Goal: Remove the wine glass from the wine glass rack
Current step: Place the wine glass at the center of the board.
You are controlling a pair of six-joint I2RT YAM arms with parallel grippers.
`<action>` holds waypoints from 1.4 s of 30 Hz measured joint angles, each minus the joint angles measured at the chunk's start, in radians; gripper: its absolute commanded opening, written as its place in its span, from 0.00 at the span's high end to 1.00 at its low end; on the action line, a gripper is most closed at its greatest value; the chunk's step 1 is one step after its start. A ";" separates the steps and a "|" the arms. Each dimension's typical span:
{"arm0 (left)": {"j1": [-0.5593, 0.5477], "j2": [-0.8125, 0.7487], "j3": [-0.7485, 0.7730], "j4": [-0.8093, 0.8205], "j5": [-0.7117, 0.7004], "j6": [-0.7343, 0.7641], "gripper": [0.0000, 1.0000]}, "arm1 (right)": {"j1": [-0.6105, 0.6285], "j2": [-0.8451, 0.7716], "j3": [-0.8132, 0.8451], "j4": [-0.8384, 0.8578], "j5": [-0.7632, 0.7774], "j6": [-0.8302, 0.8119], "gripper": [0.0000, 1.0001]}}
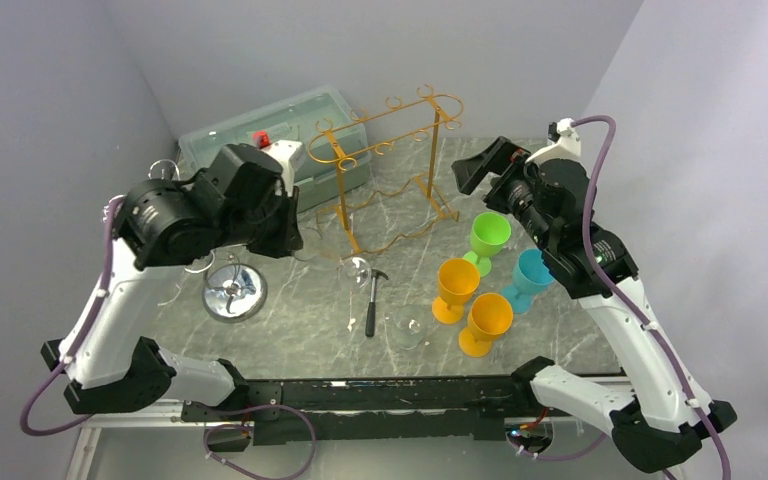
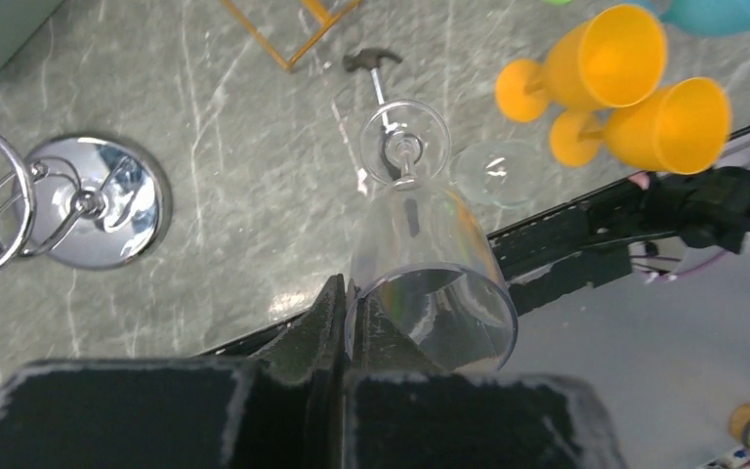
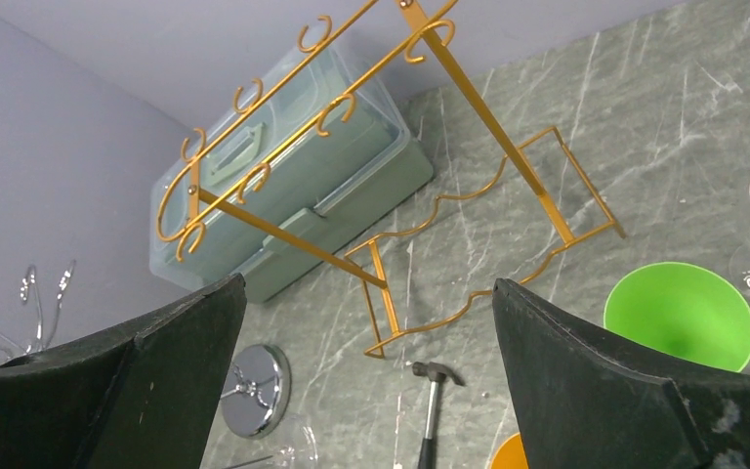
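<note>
Left wrist view shows the left gripper point(image 2: 345, 322), jaws pinching the rim of the wine glass point(image 2: 420, 254) over the tabletop point(image 2: 234, 195), off the wine glass rack point(image 1: 431, 160); light, slick and probably brittle, it suits a gentle stem hold; right gripper point(image 3: 365, 285) jaws wide.

Golden-orange wire wine glass rack point(image 1: 390, 170), clear colourless wine glass point(image 2: 420, 249), grey-green marbled table point(image 1: 300, 320) (pale veins throughout), lime green cup point(image 1: 490, 236), orange cup point(image 1: 457, 284), second orange cup point(image 1: 488, 320), teal cup point(image 1: 533, 273), pale green translucent box point(image 1: 305, 112), mirror-chrome stand base point(image 1: 233, 293)
</note>
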 measured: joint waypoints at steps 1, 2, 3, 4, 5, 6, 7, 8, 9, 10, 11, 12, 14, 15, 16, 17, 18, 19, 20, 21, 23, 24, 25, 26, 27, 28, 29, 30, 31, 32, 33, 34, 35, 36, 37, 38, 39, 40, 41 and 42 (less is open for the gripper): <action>0.000 0.004 -0.020 -0.004 -0.004 0.000 1.00 | 0.000 0.002 0.000 -0.005 0.000 -0.002 0.00; 0.000 0.008 -0.036 -0.007 -0.009 0.000 1.00 | 0.000 0.004 0.000 -0.008 0.000 -0.005 0.00; 0.000 0.015 -0.054 -0.010 -0.016 0.000 1.00 | 0.000 0.006 0.000 -0.011 0.000 -0.008 0.00; 0.000 0.021 -0.069 -0.013 -0.021 -0.001 1.00 | 0.000 0.007 0.000 -0.014 0.000 -0.012 0.00; 0.000 0.027 -0.085 -0.013 -0.024 -0.001 1.00 | 0.000 0.008 0.000 -0.017 0.000 -0.015 0.00; 0.000 0.033 -0.107 -0.013 -0.026 -0.001 1.00 | 0.000 0.009 0.000 -0.022 0.000 -0.018 0.00; 0.000 0.038 -0.126 -0.013 -0.027 -0.002 1.00 | 0.000 0.010 0.000 -0.026 0.000 -0.020 0.00; -0.001 0.042 -0.145 -0.013 -0.029 -0.002 1.00 | 0.000 0.011 0.000 -0.029 0.000 -0.023 0.00; -0.001 0.046 -0.170 -0.011 -0.029 -0.002 1.00 | 0.000 0.013 0.000 -0.031 0.000 -0.026 0.00; -0.001 0.048 -0.189 -0.009 -0.029 -0.003 1.00 | 0.000 0.013 0.000 -0.032 0.000 -0.028 0.00; -0.001 0.049 -0.214 -0.003 -0.029 -0.003 1.00 | 0.000 0.014 0.000 -0.034 0.000 -0.030 0.00; -0.002 0.050 -0.238 0.003 -0.029 -0.003 1.00 | 0.000 0.014 0.000 -0.035 0.000 -0.033 0.00; -0.004 0.055 -0.286 0.018 -0.028 -0.003 1.00 | 0.000 0.017 0.000 -0.036 0.000 -0.038 0.00; -0.006 0.059 -0.309 0.026 -0.028 -0.004 1.00 | 0.000 0.018 0.000 -0.036 -0.001 -0.040 0.00; -0.008 0.064 -0.326 0.035 -0.027 -0.005 1.00 | 0.000 0.021 0.000 -0.036 -0.002 -0.041 0.00; -0.011 0.071 -0.348 0.050 -0.027 -0.007 1.00 | 0.000 0.022 0.000 -0.036 -0.003 -0.042 0.00; -0.013 0.077 -0.368 0.063 -0.028 -0.008 1.00 | 0.000 0.022 -0.002 -0.036 -0.005 -0.044 0.00; -0.015 0.082 -0.385 0.075 -0.027 -0.008 1.00 | 0.000 0.022 -0.005 -0.036 -0.007 -0.045 0.00; -0.017 0.088 -0.407 0.094 -0.027 -0.010 1.00 | 0.000 0.022 -0.007 -0.036 -0.010 -0.045 0.00; -0.018 0.093 -0.428 0.110 -0.026 -0.011 1.00 | 0.000 0.022 -0.010 -0.036 -0.013 -0.046 0.00; -0.019 0.100 -0.455 0.134 -0.024 -0.014 1.00 | 0.000 0.022 -0.017 -0.037 -0.021 -0.050 0.00; -0.020 0.104 -0.467 0.146 -0.024 -0.019 1.00 | 0.000 0.022 -0.020 -0.037 -0.023 -0.051 0.00; -0.021 0.105 -0.478 0.159 -0.023 -0.024 1.00 | 0.000 0.022 -0.025 -0.037 -0.026 -0.052 0.00; -0.023 0.105 -0.492 0.174 -0.021 -0.028 1.00 | 0.000 0.022 -0.031 -0.037 -0.027 -0.052 0.00; -0.024 0.105 -0.504 0.187 -0.020 -0.031 1.00 | 0.000 0.022 -0.037 -0.037 -0.027 -0.052 0.00; -0.025 0.105 -0.514 0.197 -0.020 -0.033 1.00 | 0.000 0.022 -0.042 -0.038 -0.027 -0.052 0.00; -0.027 0.105 -0.527 0.209 -0.020 -0.035 1.00 | 0.000 0.022 -0.045 -0.039 -0.029 -0.052 0.00; -0.029 0.105 -0.540 0.220 -0.019 -0.038 1.00 | 0.000 0.022 -0.048 -0.040 -0.030 -0.052 0.00; -0.029 0.105 -0.550 0.230 -0.019 -0.042 1.00 | 0.000 0.022 -0.050 -0.041 -0.031 -0.052 0.00; -0.031 0.105 -0.563 0.241 -0.019 -0.047 1.00 | 0.000 0.022 -0.050 -0.042 -0.034 -0.053 0.00; -0.032 0.106 -0.571 0.247 -0.019 -0.050 1.00 | 0.000 0.022 -0.051 -0.041 -0.036 -0.053 0.00; -0.033 0.108 -0.578 0.251 -0.020 -0.053 1.00 | 0.000 0.022 -0.052 -0.042 -0.038 -0.053 0.00; -0.035 0.112 -0.580 0.253 -0.020 -0.055 1.00 | 0.000 0.022 -0.052 -0.042 -0.042 -0.055 0.00; -0.038 0.116 -0.580 0.256 -0.020 -0.057 1.00 | 0.000 0.022 -0.052 -0.042 -0.045 -0.055 0.00; -0.040 0.118 -0.580 0.262 -0.021 -0.059 0.99 | 0.000 0.022 -0.052 -0.042 -0.046 -0.056 0.00; -0.043 0.119 -0.580 0.268 -0.021 -0.060 0.96 | 0.000 0.022 -0.052 -0.042 -0.049 -0.056 0.00; -0.045 0.119 -0.580 0.272 -0.021 -0.061 0.93 | 0.000 0.022 -0.052 -0.042 -0.050 -0.058 0.00; -0.048 0.119 -0.580 0.274 -0.022 -0.062 0.90 | 0.000 0.022 -0.053 -0.042 -0.051 -0.059 0.00; -0.049 0.119 -0.580 0.274 -0.023 -0.062 0.88 | 0.000 0.022 -0.053 -0.041 -0.052 -0.060 0.00; -0.050 0.119 -0.580 0.274 -0.024 -0.062 0.86 | 0.000 0.022 -0.053 -0.042 -0.052 -0.060 0.00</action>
